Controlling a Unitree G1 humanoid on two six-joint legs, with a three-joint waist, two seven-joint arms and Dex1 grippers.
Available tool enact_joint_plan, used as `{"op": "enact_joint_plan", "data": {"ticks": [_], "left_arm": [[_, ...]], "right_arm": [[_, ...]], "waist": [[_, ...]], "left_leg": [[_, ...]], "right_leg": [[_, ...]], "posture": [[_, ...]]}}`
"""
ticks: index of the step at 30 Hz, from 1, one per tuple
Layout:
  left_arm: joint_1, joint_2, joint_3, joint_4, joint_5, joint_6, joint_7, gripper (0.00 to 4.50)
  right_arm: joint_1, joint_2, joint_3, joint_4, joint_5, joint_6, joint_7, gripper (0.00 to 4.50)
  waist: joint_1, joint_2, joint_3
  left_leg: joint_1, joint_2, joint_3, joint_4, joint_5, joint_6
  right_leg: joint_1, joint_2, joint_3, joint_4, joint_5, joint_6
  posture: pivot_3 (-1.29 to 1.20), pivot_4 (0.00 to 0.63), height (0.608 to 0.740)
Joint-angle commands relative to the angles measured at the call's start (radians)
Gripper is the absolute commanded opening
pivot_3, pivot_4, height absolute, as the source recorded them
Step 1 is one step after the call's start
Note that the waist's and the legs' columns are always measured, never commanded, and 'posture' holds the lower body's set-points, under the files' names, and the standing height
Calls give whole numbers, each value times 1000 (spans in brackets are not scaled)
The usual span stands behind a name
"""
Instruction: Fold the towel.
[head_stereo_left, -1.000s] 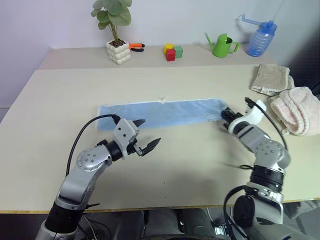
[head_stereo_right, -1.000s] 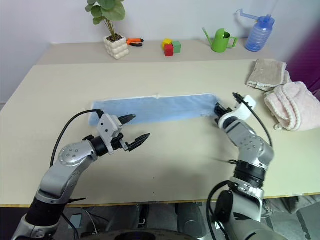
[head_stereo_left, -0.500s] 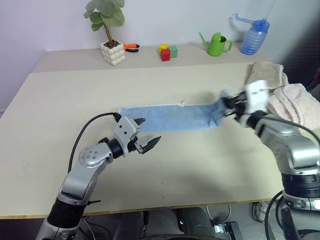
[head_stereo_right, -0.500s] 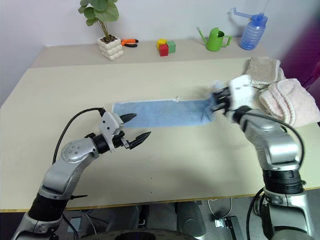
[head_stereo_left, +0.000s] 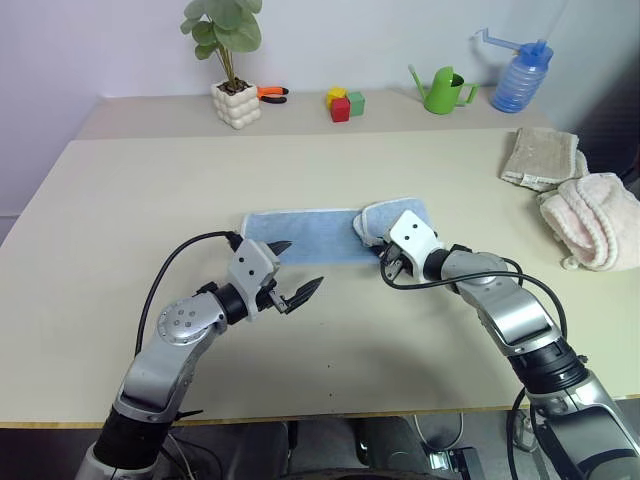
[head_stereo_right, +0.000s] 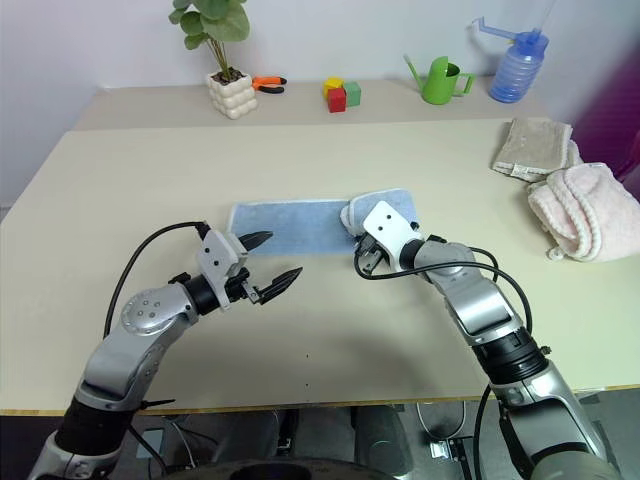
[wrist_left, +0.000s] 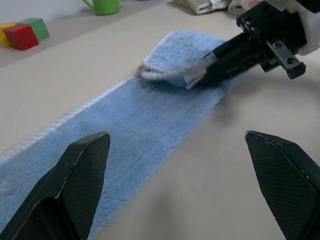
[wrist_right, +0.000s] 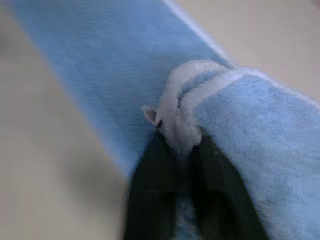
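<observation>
On the counter (head_stereo_left: 120, 190) lies one light blue towel (head_stereo_left: 300, 234), its three-o'clock end doubled over toward nine o'clock because the right gripper (head_stereo_left: 386, 264), fingers pinched on that hem, is laying a fold, while the left gripper (head_stereo_left: 297, 272) waits alongside, fingers spread and empty.

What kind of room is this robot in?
Probably a robot practice room set up like a home: a plain table with towels, and behind it a potted plant, toy blocks and a green watering can.
</observation>
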Motion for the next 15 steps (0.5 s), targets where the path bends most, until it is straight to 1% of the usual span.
{"op": "enact_joint_plan", "data": {"ticks": [1,2,5,7,8,9,10,12,13,15], "left_arm": [[3,9,19,-41,-1,5,8,4426],[3,10,21,-41,-3,7,8,4426],[2,8,32,-37,-13,11,10,4426],[1,5,40,-30,-17,14,15,4426],[3,2,44,-26,-19,16,19,4426],[5,0,47,-24,-21,18,23,4426],[7,-2,49,-23,-23,20,25,4426],[15,-9,51,-19,-24,27,32,4426],[23,-13,52,-14,-22,29,38,4426],[44,-20,57,-5,-21,38,49,4426]], "right_arm": [[20,-4,-77,-95,49,-40,46,2389],[39,-10,-106,-133,84,-50,75,2831],[78,-23,-186,-206,177,-29,134,2831],[73,-7,-248,-194,219,3,116,2831],[62,1,-274,-174,229,20,97,2176],[50,6,-282,-150,212,18,74,1924],[39,9,-283,-128,192,13,54,1492],[4,27,-270,-57,132,-9,-6,423],[-19,42,-251,1,93,-32,-37,15],[-57,78,-218,116,36,-72,-74,15]], "waist": [[0,0,0],[1,0,0],[0,0,0],[-1,0,0],[-1,0,0],[-1,0,0],[-2,0,0],[-3,0,0],[-5,0,0],[-5,0,0]], "left_leg": [[0,0,0,0,0,0],[0,0,0,0,0,0],[0,0,0,0,0,0],[0,0,0,0,0,0],[0,0,0,0,0,0],[0,0,0,0,0,0],[0,0,0,0,0,0],[0,0,0,0,0,0],[1,0,0,0,0,0],[1,0,1,0,0,0]], "right_leg": [[0,0,0,0,0,0],[0,0,0,0,0,0],[0,0,0,0,0,0],[0,0,0,0,0,0],[0,0,0,0,0,0],[0,0,0,0,0,0],[0,0,0,0,0,0],[0,0,0,0,0,0],[0,0,0,0,0,0],[0,0,0,0,0,0]], "posture": [[0,150,727],[0,150,727],[0,150,727],[0,150,727],[0,150,727],[0,150,727],[0,150,727],[0,150,727],[0,150,727],[0,150,727]]}}
